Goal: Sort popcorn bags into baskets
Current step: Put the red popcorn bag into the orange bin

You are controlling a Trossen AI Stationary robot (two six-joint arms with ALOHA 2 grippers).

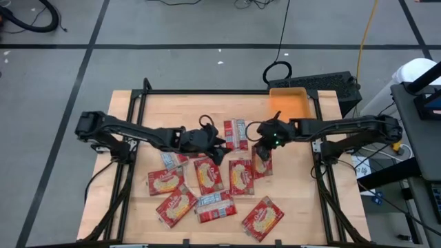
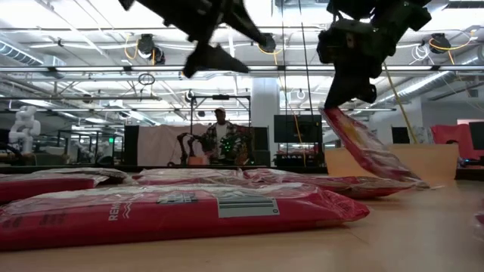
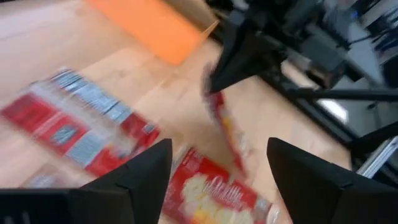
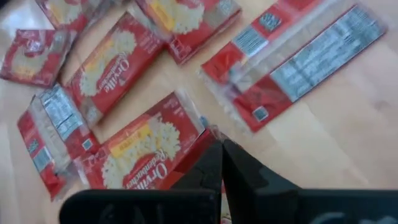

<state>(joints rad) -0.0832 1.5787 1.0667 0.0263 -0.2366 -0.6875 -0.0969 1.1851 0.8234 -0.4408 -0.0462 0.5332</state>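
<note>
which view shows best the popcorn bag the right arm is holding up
The low view: the held bag hangs tilted from the shut right hand, clear of the table. The high view shows it foreshortened under the hand; the left wrist view shows it blurred and edge-on; the right wrist view shows only its edge.

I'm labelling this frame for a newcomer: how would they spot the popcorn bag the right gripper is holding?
Find the orange basket at the table's far right corner. Just in front of it, the right gripper pinches one popcorn bag by its top edge. Unlike the flat-lying bags, it hangs tilted, only its lower end touching the table.
</note>
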